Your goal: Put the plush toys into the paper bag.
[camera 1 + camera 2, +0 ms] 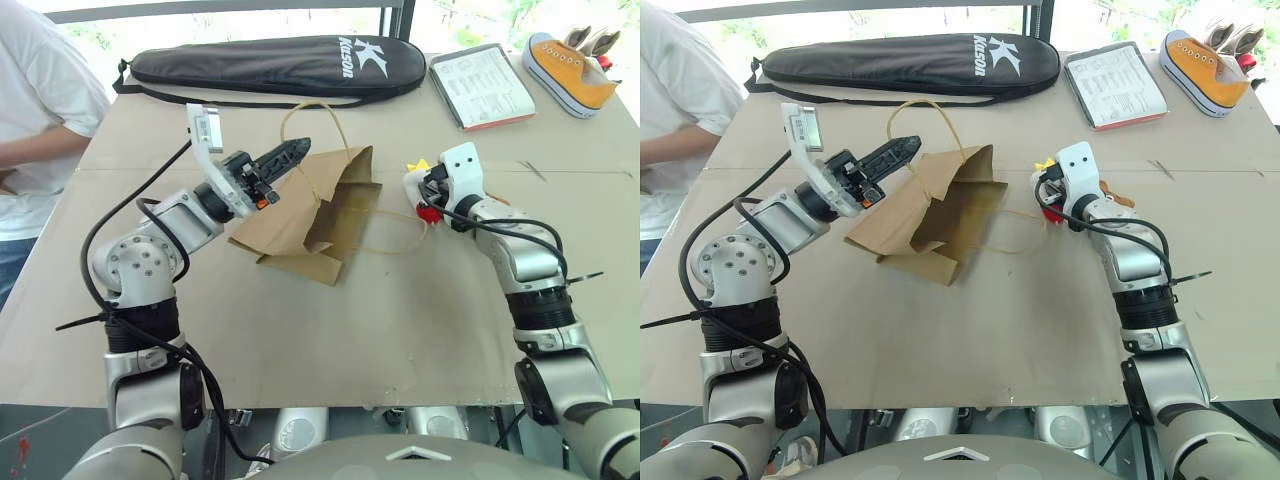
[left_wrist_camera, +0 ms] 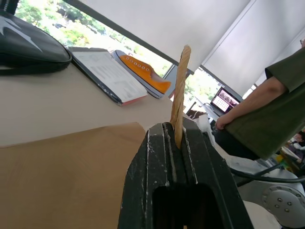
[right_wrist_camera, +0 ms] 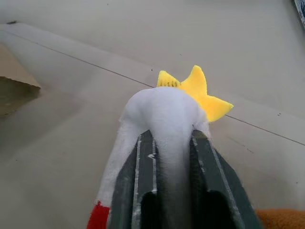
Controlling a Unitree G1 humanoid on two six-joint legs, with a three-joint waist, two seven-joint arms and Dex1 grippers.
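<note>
The brown paper bag [image 1: 310, 215] lies on its side in the middle of the table. My left gripper [image 1: 298, 149] is shut on one of its twisted loop handles [image 2: 180, 81] and holds it up off the table. The bag's other handle [image 1: 396, 246] rests flat on the table toward the right. My right gripper [image 3: 171, 143] is shut on the white-and-red plush toy [image 3: 164, 107] with yellow spikes, just right of the bag [image 1: 940, 210]. A patch of brown plush [image 1: 1120, 198] shows behind my right wrist, mostly hidden.
A long black racket case [image 1: 270, 65] lies along the table's far edge. A booklet [image 1: 482, 88] and an orange sneaker [image 1: 570, 72] sit at the far right. A person in a white shirt [image 1: 40, 110] stands at the table's left side.
</note>
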